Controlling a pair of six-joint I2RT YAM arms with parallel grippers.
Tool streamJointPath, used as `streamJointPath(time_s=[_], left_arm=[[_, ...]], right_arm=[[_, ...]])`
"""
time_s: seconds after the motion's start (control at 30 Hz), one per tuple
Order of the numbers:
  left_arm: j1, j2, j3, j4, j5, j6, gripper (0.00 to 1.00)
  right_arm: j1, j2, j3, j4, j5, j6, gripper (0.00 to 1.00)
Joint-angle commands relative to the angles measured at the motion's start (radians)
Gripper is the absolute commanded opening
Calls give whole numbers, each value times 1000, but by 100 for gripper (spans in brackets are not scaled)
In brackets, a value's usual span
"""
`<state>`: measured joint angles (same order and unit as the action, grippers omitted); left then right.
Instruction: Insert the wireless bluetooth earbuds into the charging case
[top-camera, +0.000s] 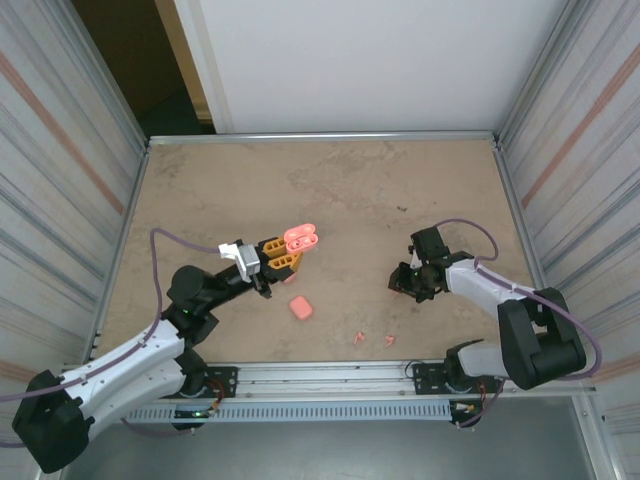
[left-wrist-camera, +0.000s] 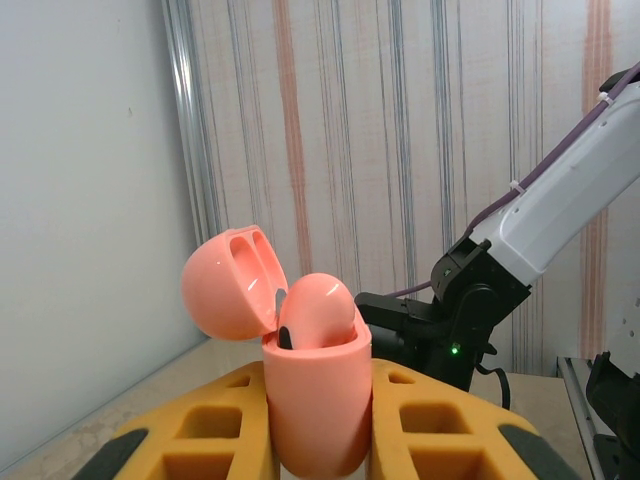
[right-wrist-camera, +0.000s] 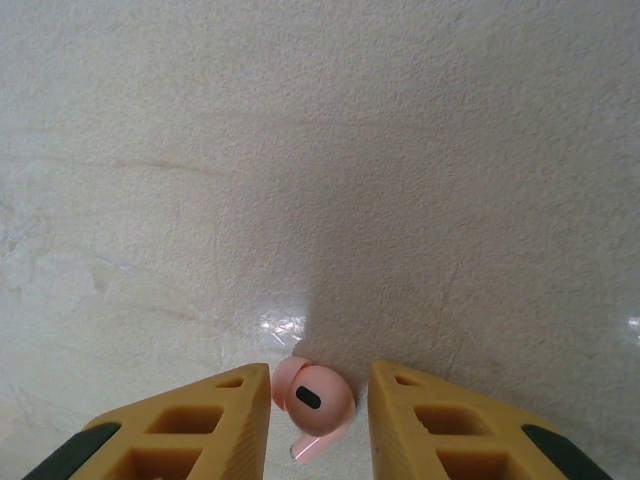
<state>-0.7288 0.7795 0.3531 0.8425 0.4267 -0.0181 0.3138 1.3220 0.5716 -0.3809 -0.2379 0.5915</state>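
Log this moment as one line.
left gripper: shut on open charging case | right gripper: open, straddling earbud on table | insertion: not yet done

Top camera looks down over my bases; left wrist looks level toward my right arm (left-wrist-camera: 566, 203), right wrist close above table (right-wrist-camera: 320, 150)

case (left-wrist-camera: 315, 400): base cut by bottom edge | loose earbuds (top-camera: 358, 338): too small for detail

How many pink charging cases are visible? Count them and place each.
3. The open case is clamped by the left gripper; the other two cases lie on the table, nearer the arm bases. Others may be hidden.
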Motion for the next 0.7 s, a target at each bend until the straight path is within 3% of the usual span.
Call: streamJointPath(time_s=[0.0,0.4,0.67], left_arm=[[-4,-20,24,24,6,19,0],[-4,-22,23,12,4,20,0],[-4,-30,14,-35,4,4,0]], right_arm=[[-2,16,-15,3,-15,-16,30],[-1,18,-9,1,-25,-28,21],[32,-75,2,6,-9,-62,18]])
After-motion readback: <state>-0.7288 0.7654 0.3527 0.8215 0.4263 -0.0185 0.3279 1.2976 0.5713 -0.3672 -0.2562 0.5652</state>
